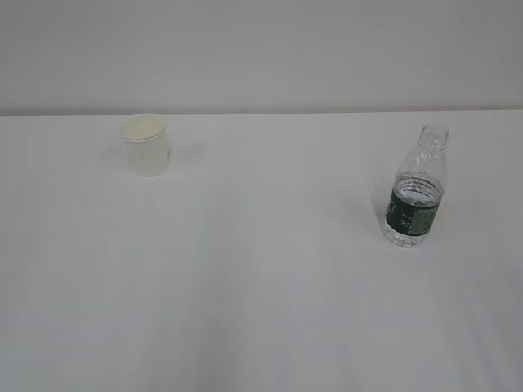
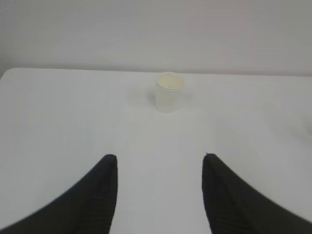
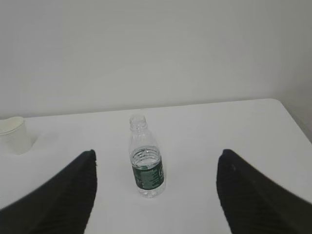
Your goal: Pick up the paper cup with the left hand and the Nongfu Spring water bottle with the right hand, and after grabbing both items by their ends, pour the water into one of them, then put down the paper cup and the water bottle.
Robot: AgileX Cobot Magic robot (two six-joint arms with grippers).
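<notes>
White tabletop (image 1: pixel 261 310): smooth, matte, far edge meeting a plain wall. Paper cup (image 1: pixel 146 144): cream, tapered, rolled rim, upright, upper left. Nongfu Spring water bottle (image 1: pixel 415 189): clear ribbed plastic, green label, capless, upright, right of centre, well apart. Left tool (image 2: pixel 160 168): parted, holding nothing. Right tool (image 3: pixel 157 163): wider apart, holding nothing.

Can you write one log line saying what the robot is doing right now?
phase: before pickup | paper cup: upright on table, untouched | water bottle: upright, capless, untouched | left gripper: jaws open, empty | right gripper: jaws open, empty
</notes>
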